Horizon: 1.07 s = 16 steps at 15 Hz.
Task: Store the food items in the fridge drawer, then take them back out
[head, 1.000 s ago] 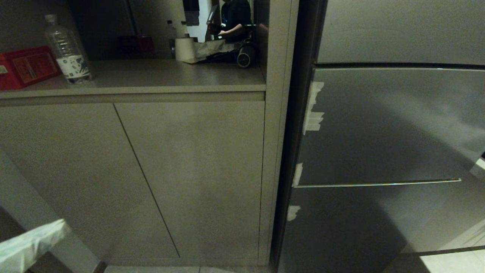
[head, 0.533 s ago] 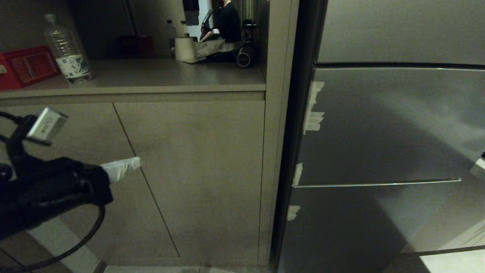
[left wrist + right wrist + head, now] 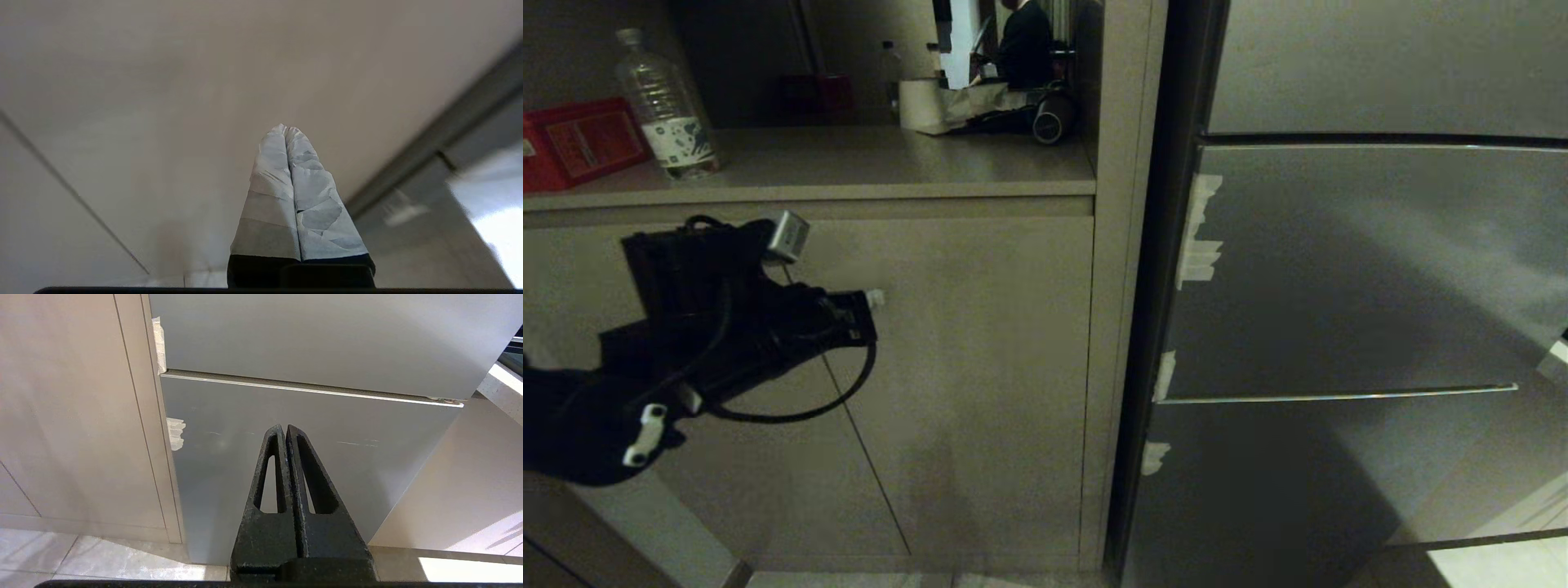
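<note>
Now left gripper (image 3: pixel 874 299) raised before cabinet doors (image 3: pixel 947 376), fingers pressed together

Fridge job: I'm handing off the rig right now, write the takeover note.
Left gripper: shut, empty, raised in front of the cabinet doors, pointing toward the fridge.
Right gripper: shut, empty, low, facing the fridge's lower front.
Food items and fridge drawer: not in view; all fridge fronts are closed.
Done: nothing visible.
Left: open the fridge, pull out the drawer, store the food, then take it out.
</note>
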Motion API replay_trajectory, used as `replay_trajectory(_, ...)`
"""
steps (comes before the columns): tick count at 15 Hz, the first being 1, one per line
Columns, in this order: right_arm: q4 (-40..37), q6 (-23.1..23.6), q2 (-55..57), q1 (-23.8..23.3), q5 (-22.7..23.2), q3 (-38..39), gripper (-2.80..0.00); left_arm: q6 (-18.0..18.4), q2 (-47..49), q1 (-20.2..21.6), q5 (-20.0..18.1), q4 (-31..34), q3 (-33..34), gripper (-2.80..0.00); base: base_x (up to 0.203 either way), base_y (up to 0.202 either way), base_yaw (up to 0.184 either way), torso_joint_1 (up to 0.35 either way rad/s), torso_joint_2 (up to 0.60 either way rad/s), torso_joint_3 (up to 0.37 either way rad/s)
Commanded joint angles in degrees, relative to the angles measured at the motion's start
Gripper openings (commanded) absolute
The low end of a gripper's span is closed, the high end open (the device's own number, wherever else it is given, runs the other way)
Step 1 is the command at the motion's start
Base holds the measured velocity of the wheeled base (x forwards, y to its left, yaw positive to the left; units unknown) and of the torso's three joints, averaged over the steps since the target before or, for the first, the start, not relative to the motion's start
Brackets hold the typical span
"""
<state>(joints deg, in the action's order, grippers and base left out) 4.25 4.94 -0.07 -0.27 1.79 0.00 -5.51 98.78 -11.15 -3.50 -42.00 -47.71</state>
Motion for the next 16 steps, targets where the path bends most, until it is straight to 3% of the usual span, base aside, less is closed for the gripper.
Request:
replay_trajectory(1,0.1,0.1,0.1,0.0,0.1,1.8,-2.80,0.0,7.7,-3.5,1.7,-4.1,-1.4,-2.80,0.000,0.000,0.000,0.000,0.00,0.000)
replay_trajectory(5,0.1,0.1,0.0,0.0,0.0,1.8,-2.80,0.0,10.6,-8.6,5.7,-4.7,-4.6,-2.80,0.000,0.000,0.000,0.000,0.00,0.000)
replay_trajectory(10,0.1,0.0,0.1,0.0,-0.1,1.8,-2.80,0.0,16.7,-10.0,12.0,-4.7,-11.5,-2.80,0.000,0.000,0.000,0.000,0.00,0.000)
replay_trajectory(16,0.1,-0.2,0.0,0.0,-0.2,1.8,-2.80,0.6,17.5,-13.4,12.5,-4.8,-12.3,-2.80,0.000,0.000,0.000,0.000,0.00,0.000)
